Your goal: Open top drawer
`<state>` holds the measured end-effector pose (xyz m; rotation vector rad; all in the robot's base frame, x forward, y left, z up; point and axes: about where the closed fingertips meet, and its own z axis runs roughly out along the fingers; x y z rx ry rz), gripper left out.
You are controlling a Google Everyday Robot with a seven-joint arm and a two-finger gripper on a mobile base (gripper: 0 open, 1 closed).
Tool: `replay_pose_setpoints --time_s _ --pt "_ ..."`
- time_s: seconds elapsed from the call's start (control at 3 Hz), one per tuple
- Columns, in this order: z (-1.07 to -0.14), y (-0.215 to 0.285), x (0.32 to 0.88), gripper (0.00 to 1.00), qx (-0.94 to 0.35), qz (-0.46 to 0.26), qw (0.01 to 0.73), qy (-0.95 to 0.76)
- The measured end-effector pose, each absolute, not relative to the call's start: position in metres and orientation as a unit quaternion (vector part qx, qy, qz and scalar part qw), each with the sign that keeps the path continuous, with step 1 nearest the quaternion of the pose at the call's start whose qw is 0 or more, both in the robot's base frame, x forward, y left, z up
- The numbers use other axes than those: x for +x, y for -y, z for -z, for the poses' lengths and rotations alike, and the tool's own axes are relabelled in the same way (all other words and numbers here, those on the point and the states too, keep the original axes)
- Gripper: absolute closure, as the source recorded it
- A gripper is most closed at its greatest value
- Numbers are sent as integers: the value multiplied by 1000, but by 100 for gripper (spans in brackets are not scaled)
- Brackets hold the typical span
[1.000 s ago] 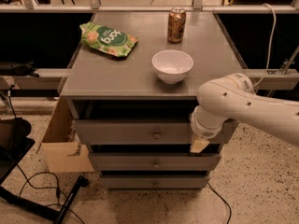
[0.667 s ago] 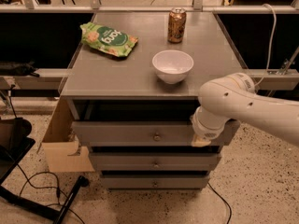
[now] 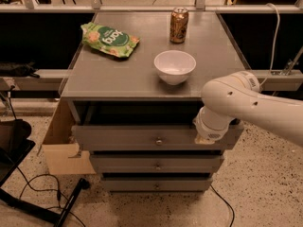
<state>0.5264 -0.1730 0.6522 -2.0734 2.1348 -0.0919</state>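
Observation:
The top drawer is the widest grey front under the table top, with a small round metal knob at its middle. Its front stands a little forward of the two narrower drawers below, with a dark gap above it. My gripper is at the end of the white arm, which comes in from the right. It sits against the right end of the top drawer's front, well to the right of the knob. The white wrist hides most of it.
On the grey table top are a white bowl, a brown can and a green snack bag. A cardboard box stands left of the drawers. Black cables lie on the floor at the left.
The wrist and gripper have moved up a little along the right end of the top drawer's front. The drawer has come out a little, and the things on the table look unchanged.

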Motion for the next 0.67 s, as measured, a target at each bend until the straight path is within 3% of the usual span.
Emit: replay_pose_setpoints --time_s 0.67 --pt "-658 173 522 100 -693 29 78 -716"
